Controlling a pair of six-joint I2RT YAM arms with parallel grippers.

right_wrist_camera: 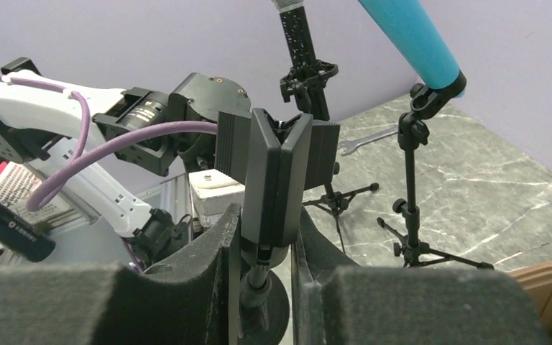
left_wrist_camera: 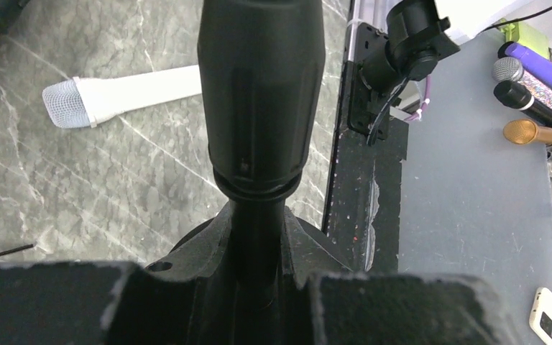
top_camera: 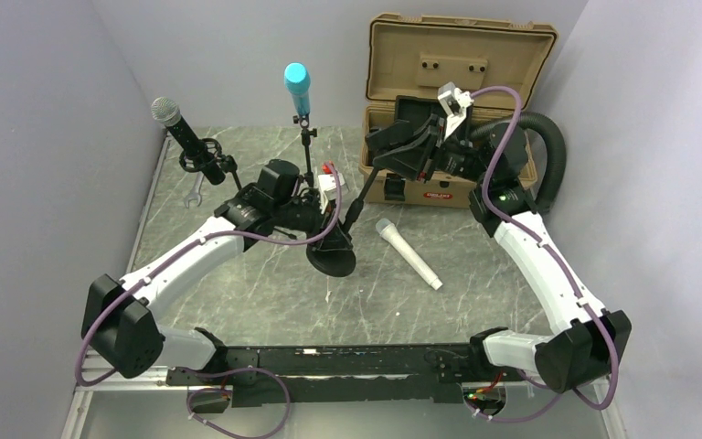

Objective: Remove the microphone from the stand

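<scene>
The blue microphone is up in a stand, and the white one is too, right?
Not quite. The blue microphone is up in its stand, but the white microphone lies flat on the table, in no stand. The top external view shows it.

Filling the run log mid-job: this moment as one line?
left gripper: shut on black stand pole | right gripper: shut on black clip atop that stand | white handheld microphone: lying on grey marble table
</scene>
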